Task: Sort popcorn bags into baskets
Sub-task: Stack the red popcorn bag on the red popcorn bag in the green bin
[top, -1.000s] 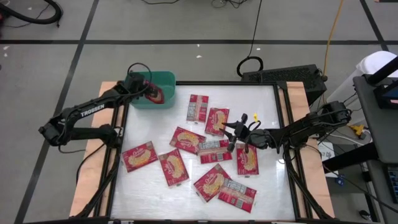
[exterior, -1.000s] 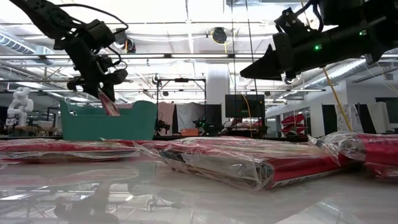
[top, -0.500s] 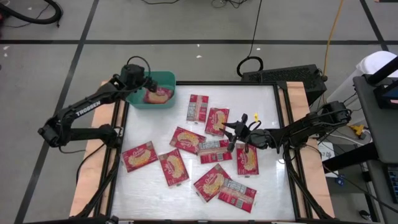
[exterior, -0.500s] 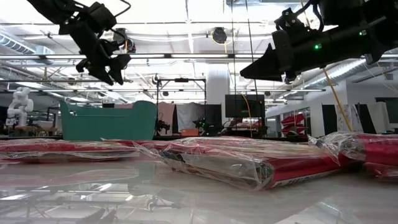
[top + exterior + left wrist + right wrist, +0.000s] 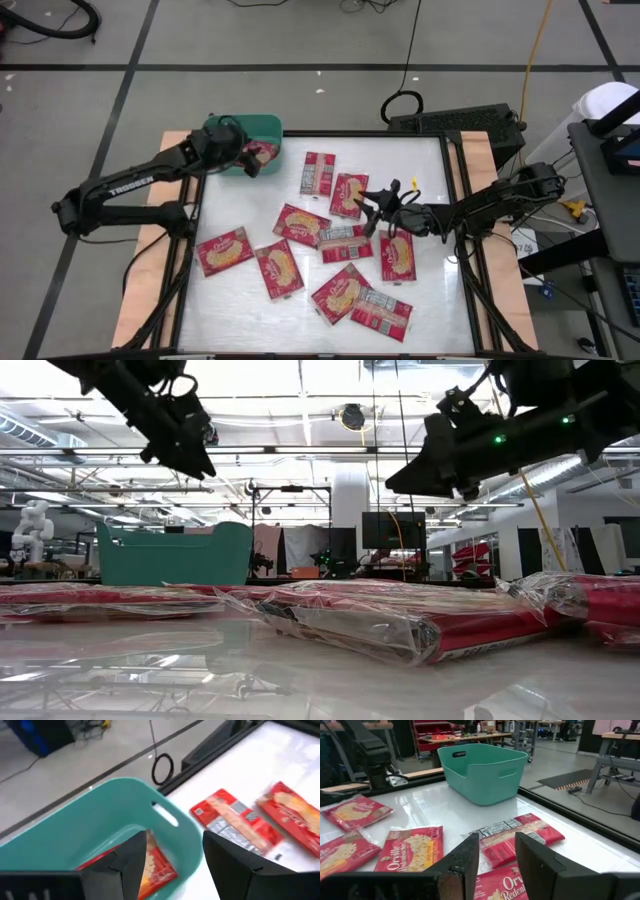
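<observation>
The left gripper (image 5: 251, 160) hangs over the teal bin (image 5: 270, 128) at the upper left of the table (image 5: 430, 300) in the high view, its two fingers spread apart with nothing between them. In the left wrist view the dark fingers (image 5: 227, 857) frame the near wall of the bin (image 5: 100, 810), and one red popcorn bag (image 5: 157, 867) lies inside it on the floor of the bin. The right gripper (image 5: 372, 207) hovers above the middle of the table, right of centre in the high view; its fingers (image 5: 532, 855) stand a moderate gap apart and hold nothing. Directly beneath and ahead of it lie several bags: one showing grey-white print (image 5: 517, 835) and one showing the popcorn picture (image 5: 412, 847). On the table surface the remaining bags are scattered flat: two near the upper middle (image 5: 318, 172) (image 5: 349, 194), a cluster at centre (image 5: 301, 224) (image 5: 345, 240) (image 5: 397, 255), two toward the lower left (image 5: 224, 251) (image 5: 279, 268), and two at the lower middle (image 5: 341, 291) (image 5: 381, 313). Some of the centre bags touch or overlap at their edges. In the low view the bin (image 5: 175, 555) stands at the far left, behind the row of wrapped bags (image 5: 400, 620), with both arms above them.
</observation>
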